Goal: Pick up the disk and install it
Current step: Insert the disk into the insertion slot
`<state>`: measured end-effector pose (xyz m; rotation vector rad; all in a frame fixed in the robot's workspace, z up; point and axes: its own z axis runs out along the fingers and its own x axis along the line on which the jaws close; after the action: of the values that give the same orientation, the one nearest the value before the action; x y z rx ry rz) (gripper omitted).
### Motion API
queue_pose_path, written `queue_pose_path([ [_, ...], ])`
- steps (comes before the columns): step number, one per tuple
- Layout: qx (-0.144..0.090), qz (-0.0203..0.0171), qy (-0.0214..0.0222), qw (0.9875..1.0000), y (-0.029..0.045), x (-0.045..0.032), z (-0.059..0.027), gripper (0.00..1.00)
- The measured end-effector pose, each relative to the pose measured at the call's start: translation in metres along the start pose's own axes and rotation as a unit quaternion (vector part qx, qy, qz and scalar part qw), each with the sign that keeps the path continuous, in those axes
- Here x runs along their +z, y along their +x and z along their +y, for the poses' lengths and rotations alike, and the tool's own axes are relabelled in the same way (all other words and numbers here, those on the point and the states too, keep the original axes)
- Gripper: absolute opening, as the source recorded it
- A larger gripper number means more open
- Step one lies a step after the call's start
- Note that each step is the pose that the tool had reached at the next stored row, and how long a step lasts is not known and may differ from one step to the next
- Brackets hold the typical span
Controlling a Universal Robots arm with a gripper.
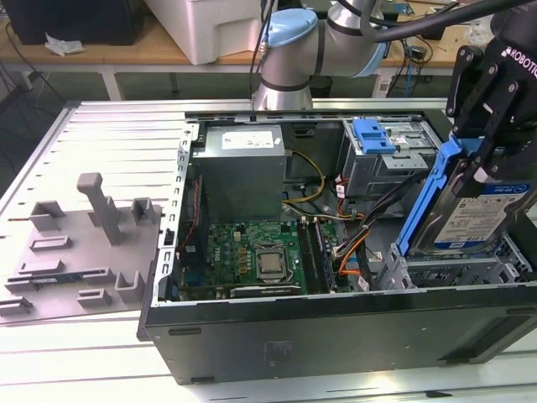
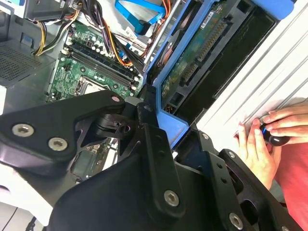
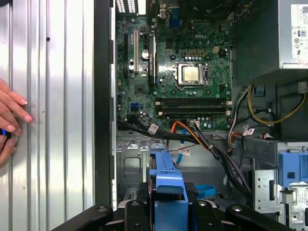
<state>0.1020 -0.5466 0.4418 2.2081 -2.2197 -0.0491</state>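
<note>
The disk [image 1: 480, 217], a silver drive with a white-and-blue label in a blue plastic frame, hangs tilted on edge over the open computer case's [image 1: 336, 329] end at the exterior view's right. My gripper [image 1: 482, 164] is shut on its upper part, black fingers clamping the blue frame. The disk's lower edge sits at or just above the metal drive bay [image 1: 445, 270]; contact cannot be told. The second wrist view shows the disk's [image 2: 202, 43] green circuit-board underside in my gripper [image 2: 175, 139]. In the first wrist view, the blue frame [image 3: 168, 179] rises from between the fingers [image 3: 137, 211].
Inside the case lie the motherboard [image 1: 260, 252], a grey power-supply box [image 1: 243, 164], a silver drive cage with a blue latch [image 1: 377, 138], and loose cables [image 1: 352, 239]. A grey plastic fixture [image 1: 84, 243] lies on the slatted table. A person's hand [image 2: 269, 134] rests beside the case.
</note>
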Motion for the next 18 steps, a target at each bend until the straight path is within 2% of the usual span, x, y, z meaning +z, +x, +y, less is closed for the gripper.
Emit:
queue_pose_path([
  [18,0.002,-0.0001,0.0000,1.0000,0.0000,-0.0028,-0.0015,0.37],
])
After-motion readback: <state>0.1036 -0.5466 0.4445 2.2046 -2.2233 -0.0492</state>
